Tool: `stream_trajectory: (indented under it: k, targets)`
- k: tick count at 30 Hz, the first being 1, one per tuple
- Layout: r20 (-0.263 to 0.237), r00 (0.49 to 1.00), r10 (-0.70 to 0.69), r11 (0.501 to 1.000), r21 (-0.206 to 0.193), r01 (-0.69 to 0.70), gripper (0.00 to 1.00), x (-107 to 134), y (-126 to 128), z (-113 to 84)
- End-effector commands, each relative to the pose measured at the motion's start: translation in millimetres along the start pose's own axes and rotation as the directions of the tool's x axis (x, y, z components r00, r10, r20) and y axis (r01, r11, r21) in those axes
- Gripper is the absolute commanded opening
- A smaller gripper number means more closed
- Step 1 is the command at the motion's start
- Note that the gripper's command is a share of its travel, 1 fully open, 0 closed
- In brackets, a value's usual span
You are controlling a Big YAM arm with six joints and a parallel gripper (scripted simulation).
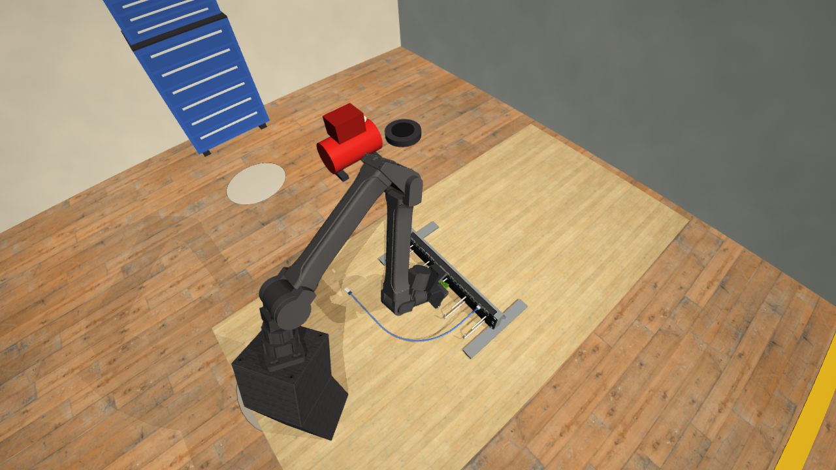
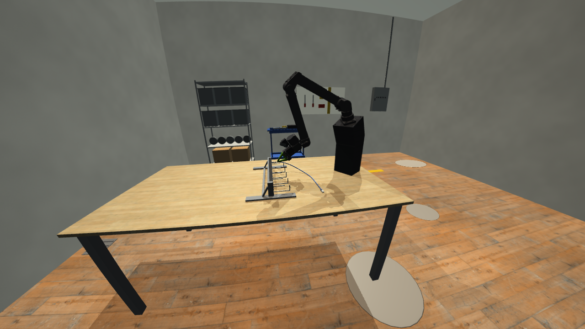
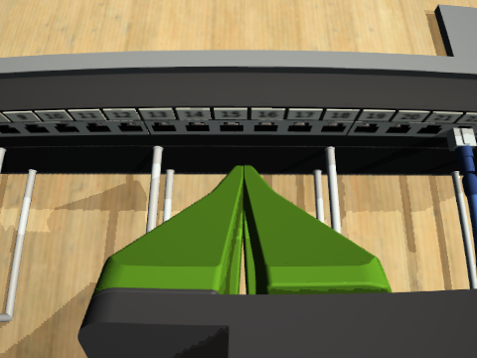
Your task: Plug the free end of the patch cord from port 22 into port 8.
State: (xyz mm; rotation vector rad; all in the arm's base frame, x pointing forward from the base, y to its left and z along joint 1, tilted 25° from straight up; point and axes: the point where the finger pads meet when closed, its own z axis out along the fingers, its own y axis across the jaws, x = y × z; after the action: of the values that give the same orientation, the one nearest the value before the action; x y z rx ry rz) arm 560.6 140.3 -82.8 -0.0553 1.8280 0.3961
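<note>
Your shut hand (image 3: 242,169) sits tight against the panel (image 3: 238,83); white cable hoops (image 3: 157,186) flank both sides, cord (image 1: 403,335) lies behind, open desk (image 1: 555,234) beyond rack

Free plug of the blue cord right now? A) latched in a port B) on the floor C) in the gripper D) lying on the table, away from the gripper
D: the free plug lies on the table behind the arm, while the gripper, shut on nothing, points at the panel.

Blue patch cord (image 1: 403,335), free end (image 1: 348,290) on table (image 1: 555,234)
</note>
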Motion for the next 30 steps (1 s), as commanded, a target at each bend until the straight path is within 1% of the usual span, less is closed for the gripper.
stream_trajectory:
  k: [1, 9, 12, 14, 16, 20, 27, 30]
  targets:
    - [0.020, 1.000, 0.013, 1.000, 0.000, -0.013, 0.00, -4.7, -0.5, -2.3]
    - [0.035, 0.999, 0.013, 1.000, 0.001, -0.013, 0.00, -12.7, -1.2, -1.6]
    - [0.039, 0.999, 0.013, 1.000, 0.001, -0.013, 0.00, -15.6, -1.5, -7.0]
    - [0.041, 0.999, 0.013, 1.000, 0.003, -0.013, 0.00, -17.2, -2.4, -14.5]
    - [0.041, 0.999, 0.013, 1.000, 0.003, -0.013, 0.00, -17.2, -2.4, -14.5]
    - [0.043, 0.999, 0.011, 1.000, 0.004, -0.012, 0.00, -18.4, -3.4, -39.3]
    - [0.040, 0.999, 0.003, 1.000, 0.006, -0.003, 0.00, -16.9, -3.5, -100.8]
    - [0.029, 1.000, -0.002, 1.000, 0.009, 0.002, 0.00, -15.1, -3.7, -123.9]
